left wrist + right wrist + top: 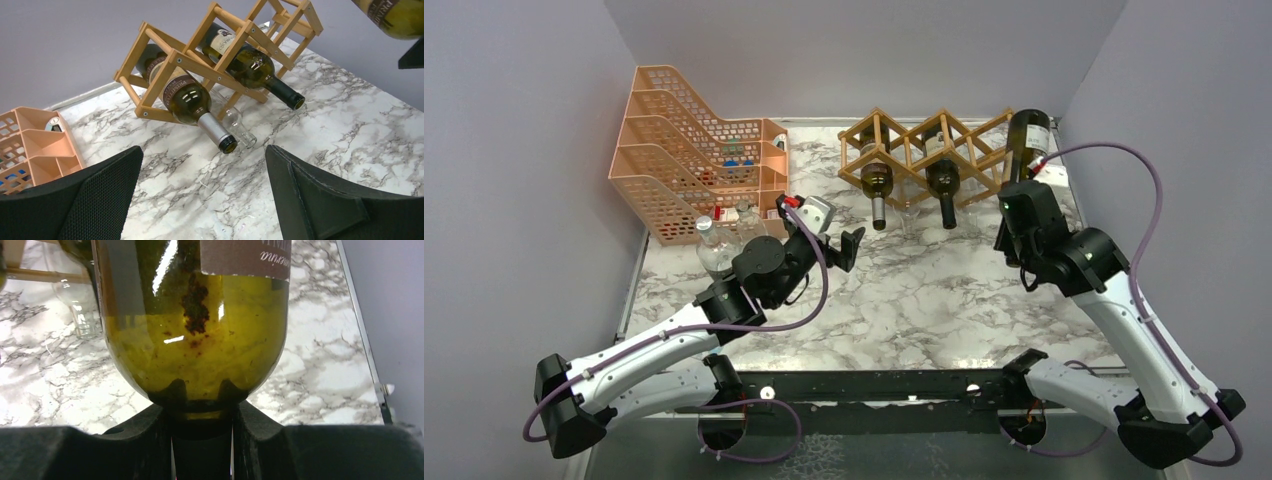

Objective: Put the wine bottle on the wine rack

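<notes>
Right wrist view: the right hand clamps the neck of the dark green glass wine bottle, aloft beside the right end of the light wooden lattice wine rack. Heavy, slick and breakable, I judge; held by the neck it may swing. The left hand is spread and empty.

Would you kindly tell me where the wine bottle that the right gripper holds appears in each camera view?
Top external: the wine bottle is at upper right, by the rack's right end.
Left wrist: top right corner, only partly in frame.
Right wrist: fills the centre, neck toward the bottom edge.
Shared landmark: the wooden wine rack, of which the right wrist view shows only a slat at top left.
</notes>
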Controlling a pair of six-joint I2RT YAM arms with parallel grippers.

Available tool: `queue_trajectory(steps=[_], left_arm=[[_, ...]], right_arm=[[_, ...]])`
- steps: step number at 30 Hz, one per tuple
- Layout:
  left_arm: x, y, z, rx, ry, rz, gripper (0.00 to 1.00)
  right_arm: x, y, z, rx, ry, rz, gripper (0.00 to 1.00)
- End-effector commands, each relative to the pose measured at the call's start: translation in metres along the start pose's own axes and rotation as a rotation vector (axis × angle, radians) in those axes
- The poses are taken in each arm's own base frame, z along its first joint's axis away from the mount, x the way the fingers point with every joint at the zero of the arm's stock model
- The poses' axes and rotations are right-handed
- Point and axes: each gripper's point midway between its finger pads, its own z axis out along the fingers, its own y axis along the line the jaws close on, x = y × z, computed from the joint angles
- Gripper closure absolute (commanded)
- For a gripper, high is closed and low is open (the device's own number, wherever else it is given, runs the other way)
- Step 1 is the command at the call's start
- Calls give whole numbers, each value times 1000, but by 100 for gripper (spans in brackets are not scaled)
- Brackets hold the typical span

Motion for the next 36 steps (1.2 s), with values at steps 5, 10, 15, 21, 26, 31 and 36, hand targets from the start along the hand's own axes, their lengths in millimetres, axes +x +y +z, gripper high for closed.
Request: queue_trajectory(steps=[5, 10, 15, 21, 26, 31, 36], left_arm=[[-2, 3, -10, -15, -9, -58, 1], [-4, 4, -14, -12, -20, -66, 1], [-6, 7, -17, -14, -30, -64, 1], [-9, 9, -21, -18, -42, -66, 1], [-10, 8, -23, -11, -47, -68, 1], [-15, 10, -27, -12, -67, -84, 1], [-17, 11, -29, -10, -78, -87, 1]], right_arm=[[24, -26, -8, 95, 18, 177, 99], [53, -14, 5, 59, 90, 198, 99], [65, 9, 22, -6, 124, 181, 99], [59, 24, 44, -23, 113, 102, 99], [43, 17, 64, -27, 128, 68, 99], [35, 11, 74, -39, 134, 63, 99], [41, 8, 79, -33, 160, 28, 99]])
